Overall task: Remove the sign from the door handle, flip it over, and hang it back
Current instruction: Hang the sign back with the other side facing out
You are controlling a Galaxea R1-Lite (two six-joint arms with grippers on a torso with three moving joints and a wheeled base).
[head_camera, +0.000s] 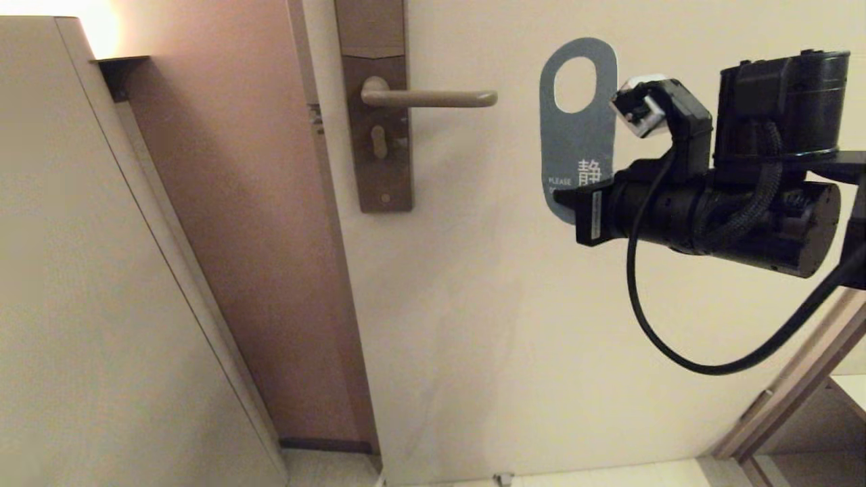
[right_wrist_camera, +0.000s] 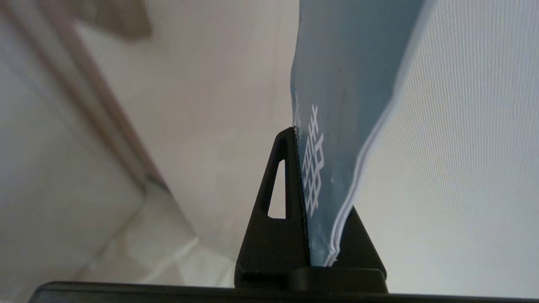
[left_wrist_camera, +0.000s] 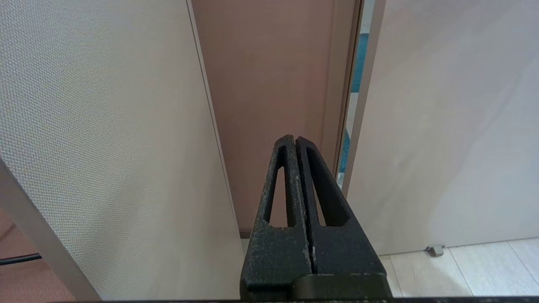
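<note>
The flat, oblong teal-blue card sign (head_camera: 574,145) with rounded ends and an oval hole is off the matte taupe-bronze lever door handle (head_camera: 433,99) and hangs in the air to the right of the lever's free end, well apart from it, close in front of the off-white door (head_camera: 473,304). The right gripper (head_camera: 565,197) clamps the sign's lower end; in the right wrist view its black fingers (right_wrist_camera: 278,202) pinch the card flat between them.

The card looks light and thin, fairly stiff but bendable: its edge curves a little above the grip. It would likely flex or slip if pushed against the handle, so the sensible hold is the one it has, on the solid end away from the hole, leaving the hole free for the lever.

The sign's long axis stands nearly upright, hole end up, with the teal face and its white lettering turned toward the head camera.

The left gripper (left_wrist_camera: 297,202) is parked low, pointing toward the door edge, its fingers pressed together on nothing.
</note>
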